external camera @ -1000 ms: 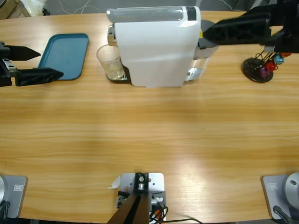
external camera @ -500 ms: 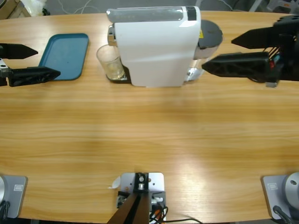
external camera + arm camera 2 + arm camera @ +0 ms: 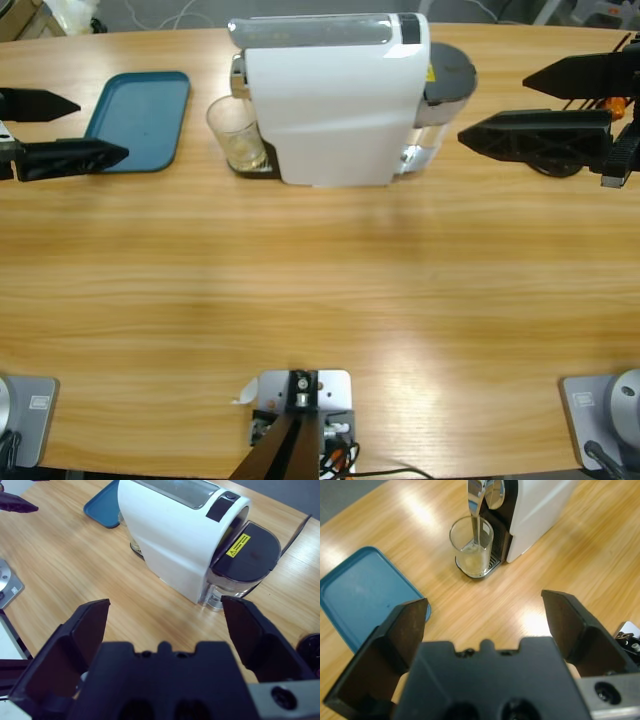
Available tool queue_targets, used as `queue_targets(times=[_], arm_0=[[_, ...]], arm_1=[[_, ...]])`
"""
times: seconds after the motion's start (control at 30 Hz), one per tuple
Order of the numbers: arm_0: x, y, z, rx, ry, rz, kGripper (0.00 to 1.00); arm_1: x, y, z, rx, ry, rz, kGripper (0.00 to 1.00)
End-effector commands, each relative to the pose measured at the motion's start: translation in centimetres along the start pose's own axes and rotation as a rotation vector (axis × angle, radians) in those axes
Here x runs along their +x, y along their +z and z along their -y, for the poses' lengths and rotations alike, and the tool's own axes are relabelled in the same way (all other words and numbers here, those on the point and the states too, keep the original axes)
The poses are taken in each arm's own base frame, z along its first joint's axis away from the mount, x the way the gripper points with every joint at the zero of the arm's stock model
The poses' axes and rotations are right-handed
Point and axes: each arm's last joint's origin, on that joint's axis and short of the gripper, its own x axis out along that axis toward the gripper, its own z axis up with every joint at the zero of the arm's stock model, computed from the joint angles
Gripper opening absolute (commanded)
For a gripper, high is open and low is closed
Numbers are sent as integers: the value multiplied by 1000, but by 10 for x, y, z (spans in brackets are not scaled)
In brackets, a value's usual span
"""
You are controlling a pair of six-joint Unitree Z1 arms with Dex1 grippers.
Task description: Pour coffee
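one white coffee machine [image 3: 335,100] stood at the far middle of the wooden table [image 3: 320,290], its long body lying sideways along the table with the spout end toward the tray side. one clear glass [image 3: 236,135] stood upright under that spout, touching the machine's drip grate. the coffee [image 3: 474,562] was a shallow pale amber layer in the bottom of the glass, with a thin stream [image 3: 476,527] falling straight down into it from the spout. one blue tray [image 3: 138,120] lay flat beside the glass, on the side away from the machine. one dark-lidded water tank [image 3: 447,75] sat at the machine's opposite end. past the tank, one black capsule stand [image 3: 556,160] was partly hidden behind an arm. the left gripper [image 3: 75,128] hovered just beside the tray, jaws spread wide, holding nothing, pointing toward the machine. the right gripper [image 3: 505,105] hovered near the tank, jaws likewise spread and empty, pointing at the machine.
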Motion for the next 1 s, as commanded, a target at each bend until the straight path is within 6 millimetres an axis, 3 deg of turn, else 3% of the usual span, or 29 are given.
queue_targets(times=[0.03,1.0], arm_0=[[5,0,2,54,-35,-15,997],[6,-3,4,54,-60,-35,996]], arm_1=[[3,-7,0,-17,-17,-31,987],[0,1,0,-16,-29,-5,980]])
